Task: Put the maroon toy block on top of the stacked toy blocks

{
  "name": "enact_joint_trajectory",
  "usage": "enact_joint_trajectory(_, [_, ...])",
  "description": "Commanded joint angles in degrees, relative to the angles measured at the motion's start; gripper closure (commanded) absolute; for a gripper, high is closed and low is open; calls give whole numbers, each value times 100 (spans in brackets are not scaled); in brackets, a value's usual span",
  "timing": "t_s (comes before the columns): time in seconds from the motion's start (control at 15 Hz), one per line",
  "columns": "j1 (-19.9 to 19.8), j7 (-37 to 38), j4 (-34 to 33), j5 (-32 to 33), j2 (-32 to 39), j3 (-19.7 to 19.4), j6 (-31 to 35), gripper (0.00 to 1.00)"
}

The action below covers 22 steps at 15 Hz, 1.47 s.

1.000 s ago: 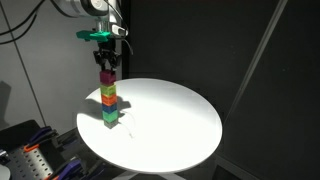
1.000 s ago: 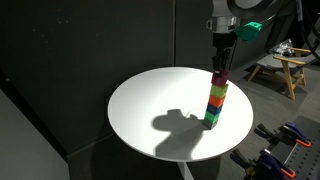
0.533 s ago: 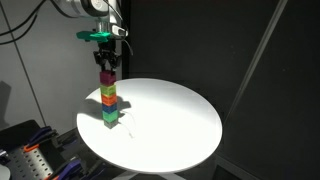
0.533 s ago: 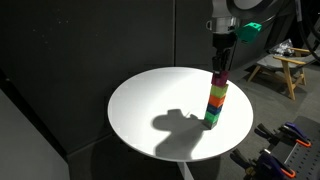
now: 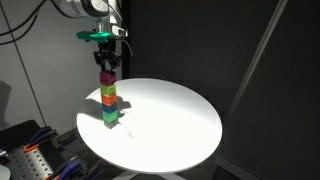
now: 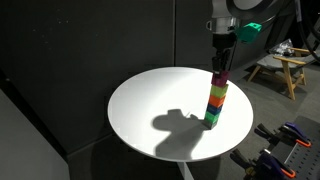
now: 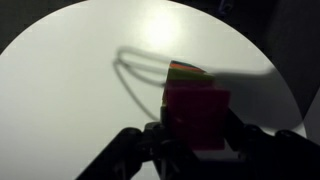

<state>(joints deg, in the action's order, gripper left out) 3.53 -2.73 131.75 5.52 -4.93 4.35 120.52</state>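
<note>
1. In an exterior view, a clutter of tools point(image 5: 32, 152) with blue and orange parts lies at the lower left, off the round white surface point(image 5: 170, 120).
2. Near the left edge of that surface stand the stacked toy blocks point(image 5: 108, 106), an upright column with yellow on top, then orange-red, blue and green.
3. Straight above the column, the gripper point(image 5: 106, 68) comes down from overhead and is clamped on the maroon toy block point(image 5: 106, 77). The block sits in line with the column's top. It touches the yellow block.
4. In the wrist view, the maroon toy block point(image 7: 196, 116) sits between the dark fingers point(image 7: 150, 140), and yellow and green edges of the column peek out past it.
5. In an exterior view, a dark shadow point(image 6: 175, 125) falls across the surface. To its right rises the column, then a wooden chair point(image 6: 275, 65) in the background.
</note>
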Motion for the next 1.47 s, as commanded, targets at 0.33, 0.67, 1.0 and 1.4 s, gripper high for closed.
enact_joint_trajectory(0.33, [-1, 103, -98, 61, 10, -18, -27, 26])
enact_joint_trajectory(0.67, [-3, 102, -102, 62, 6, -22, -23, 0])
enact_joint_trajectory(1.0, [-16, 142, -137, 24, -51, -40, -141, 0])
enact_joint_trajectory(1.4, [-62, 463, -208, 30, -153, -70, -474, 0])
